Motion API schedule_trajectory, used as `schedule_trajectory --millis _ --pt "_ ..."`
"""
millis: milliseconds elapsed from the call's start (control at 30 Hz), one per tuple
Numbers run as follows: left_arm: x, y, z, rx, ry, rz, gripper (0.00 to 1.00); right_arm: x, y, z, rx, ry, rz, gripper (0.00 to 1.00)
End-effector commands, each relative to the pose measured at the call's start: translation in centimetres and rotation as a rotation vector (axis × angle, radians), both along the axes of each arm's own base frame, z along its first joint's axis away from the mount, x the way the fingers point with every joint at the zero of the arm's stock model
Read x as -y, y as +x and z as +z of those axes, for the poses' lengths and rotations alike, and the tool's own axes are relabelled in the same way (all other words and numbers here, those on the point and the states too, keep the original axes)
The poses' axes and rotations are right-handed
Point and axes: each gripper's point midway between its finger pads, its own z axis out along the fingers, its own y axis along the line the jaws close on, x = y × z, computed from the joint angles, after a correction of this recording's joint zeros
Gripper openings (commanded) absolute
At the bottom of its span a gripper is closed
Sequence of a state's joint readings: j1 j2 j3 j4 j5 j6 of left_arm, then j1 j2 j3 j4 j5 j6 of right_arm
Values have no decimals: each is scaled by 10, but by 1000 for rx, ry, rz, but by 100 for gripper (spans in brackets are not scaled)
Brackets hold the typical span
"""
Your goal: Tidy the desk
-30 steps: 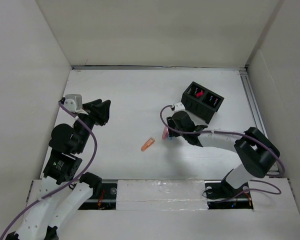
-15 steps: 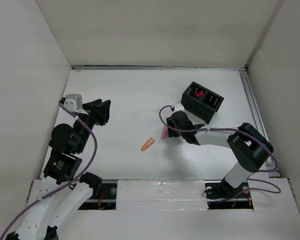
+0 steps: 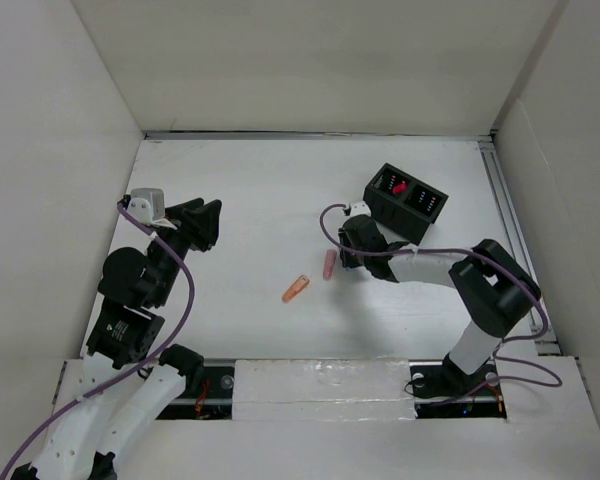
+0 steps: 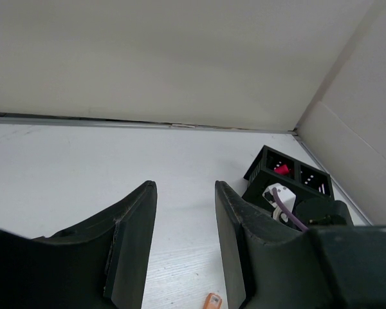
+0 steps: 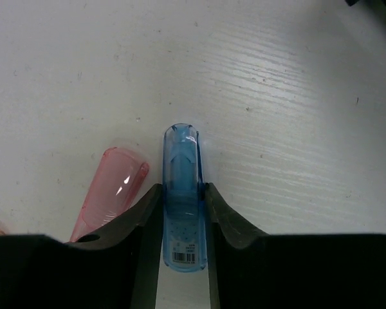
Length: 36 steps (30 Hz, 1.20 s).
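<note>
On the white desk (image 3: 250,190), my right gripper (image 5: 182,188) is shut on a translucent blue capsule-shaped case (image 5: 180,161), which points forward between the jaws. In the top view the gripper (image 3: 346,246) is just left of the black compartmented box (image 3: 405,203), and the blue case is hidden there. A pink case (image 5: 112,190) lies on the desk just left of the jaws and also shows in the top view (image 3: 329,264). An orange case (image 3: 296,289) lies nearer the front. My left gripper (image 3: 205,225) is open and empty at the left and also shows in its wrist view (image 4: 185,187).
The black box holds a red item (image 3: 400,187) in its left compartment and shows in the left wrist view (image 4: 289,177). The orange case's tip shows in that view (image 4: 212,301). White wall panels surround the desk. A metal rail (image 3: 508,215) runs along the right edge.
My right gripper has moved down and closed on the blue case. The pink case now lies uncovered on the desk. The left arm has not moved.
</note>
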<state>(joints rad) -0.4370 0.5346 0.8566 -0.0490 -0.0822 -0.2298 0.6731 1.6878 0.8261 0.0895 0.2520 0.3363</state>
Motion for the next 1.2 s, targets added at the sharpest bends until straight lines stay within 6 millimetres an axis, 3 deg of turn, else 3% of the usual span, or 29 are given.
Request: schedule_trajectory --millis 0,100,233,267,367,500,533,567,633,700,733,867,1167 --pt "2 -1 8 33 -19 -12 37 -5 11 12 29 23 0 12" --pt "4 -1 8 33 -18 -22 37 -6 16 39 94 55 -5 9" --pt "5 0 6 27 -16 -26 37 -4 33 128 299 160 -37 10" --pt "5 0 7 29 -17 -26 37 4 38 159 371 187 -56 10" --pt "5 -2 8 34 -19 -28 37 33 52 219 521 205 -157 10" --pt "4 -2 8 36 -19 -23 37 97 73 257 678 158 -384 9" --pt "3 -2 8 37 -20 -20 37 117 80 258 690 121 -443 9" --pt "4 -2 8 36 -19 -22 37 117 80 260 694 121 -443 9" --pt "3 -1 8 34 -19 -19 37 145 90 258 698 89 -516 10" --pt "5 -1 7 30 -17 -26 37 159 96 256 700 78 -551 10" --pt "5 -1 7 31 -18 -26 37 173 101 249 689 58 -581 11" --pt "6 -1 6 27 -16 -28 37 196 117 230 643 37 -639 11" --pt "6 1 5 24 -15 -26 37 205 125 198 561 19 -664 15"
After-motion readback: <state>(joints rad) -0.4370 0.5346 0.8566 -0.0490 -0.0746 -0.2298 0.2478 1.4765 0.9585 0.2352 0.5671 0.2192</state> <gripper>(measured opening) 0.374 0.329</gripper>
